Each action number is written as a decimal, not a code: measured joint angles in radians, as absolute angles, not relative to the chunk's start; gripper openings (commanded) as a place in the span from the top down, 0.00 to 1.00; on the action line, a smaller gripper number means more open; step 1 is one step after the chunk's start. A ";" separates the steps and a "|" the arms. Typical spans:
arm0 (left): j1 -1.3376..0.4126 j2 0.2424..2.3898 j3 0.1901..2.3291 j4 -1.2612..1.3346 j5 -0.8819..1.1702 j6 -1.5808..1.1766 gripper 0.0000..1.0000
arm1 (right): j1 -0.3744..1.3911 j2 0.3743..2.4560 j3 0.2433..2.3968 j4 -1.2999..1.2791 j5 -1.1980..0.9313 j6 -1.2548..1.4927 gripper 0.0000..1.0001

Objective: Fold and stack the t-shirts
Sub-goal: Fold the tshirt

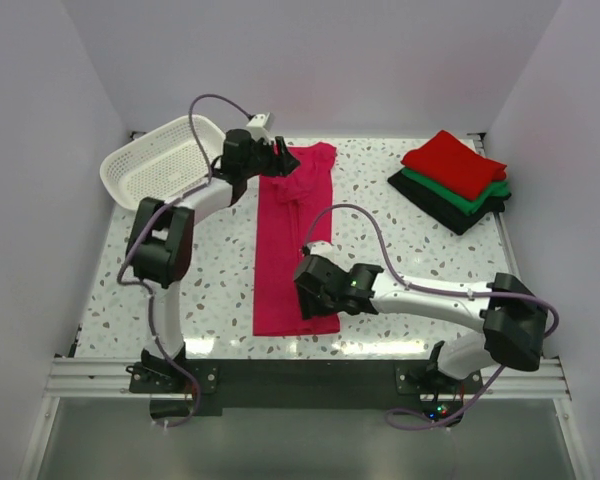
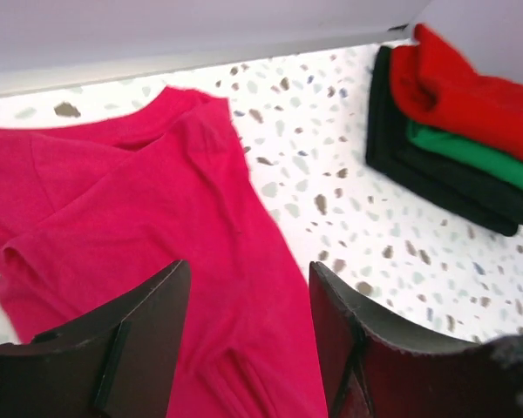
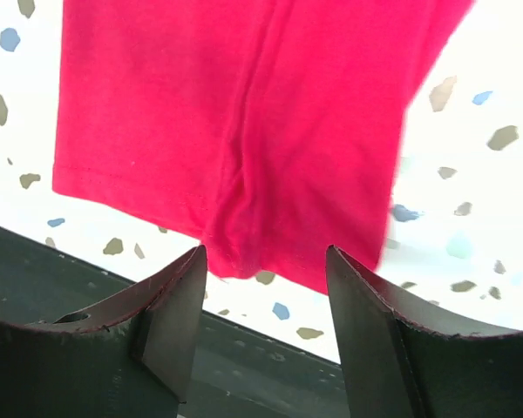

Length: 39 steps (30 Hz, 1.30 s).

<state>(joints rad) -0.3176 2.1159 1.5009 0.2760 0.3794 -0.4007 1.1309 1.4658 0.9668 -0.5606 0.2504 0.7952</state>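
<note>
The left pincer (image 2: 248, 283) is spread apart and empty, the pink t-shirt (image 2: 139, 200) neck end beneath it; the right pincer (image 3: 266, 261) is likewise apart, the hem beneath it

Speckled white table (image 1: 380, 190): a long pink t-shirt (image 1: 285, 250) runs from under the left gripper (image 1: 278, 158) to under the right gripper (image 1: 310, 305), white basket (image 1: 130, 185) just left of the left gripper, folded stack (image 1: 455, 175) with black at the bottom well off to their right

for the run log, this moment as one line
pink t-shirt flat, folded lengthwise | left gripper open, collar end | right gripper open, hem | stack far right
</note>
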 measured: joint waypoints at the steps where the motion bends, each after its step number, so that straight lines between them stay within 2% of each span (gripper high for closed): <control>1: -0.319 2.039 1.442 0.294 0.364 -0.401 0.38 | 1.131 1.451 0.966 -0.572 0.262 0.796 0.39; 8: -0.358 1.560 0.959 0.412 0.233 -0.428 0.38 | 1.113 1.435 0.879 -0.585 0.278 0.800 0.42; 12: -0.408 1.434 0.701 0.354 0.142 -0.454 0.39 | 1.100 1.433 0.812 -0.579 0.263 0.803 0.43; 16: -0.477 1.315 0.530 0.243 0.047 -0.496 0.38 | 1.092 1.433 0.777 -0.559 0.240 0.804 0.43; 24: -0.545 1.046 0.445 0.049 -0.063 -0.570 0.38 | 1.085 1.433 0.735 -0.486 0.187 0.809 0.53; 32: -0.640 0.970 0.412 -0.225 -0.113 -0.655 0.44 | 1.081 1.423 0.714 -0.472 0.180 0.827 0.70; 39: -0.757 0.936 0.379 -0.360 -0.115 -0.747 0.44 | 1.079 1.424 0.712 -0.470 0.165 0.826 0.82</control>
<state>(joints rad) -0.7570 0.9360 0.3794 -0.3603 -0.1154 -0.7467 1.0794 1.4239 0.7116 -0.4698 0.1646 0.8261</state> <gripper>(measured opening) 0.561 0.210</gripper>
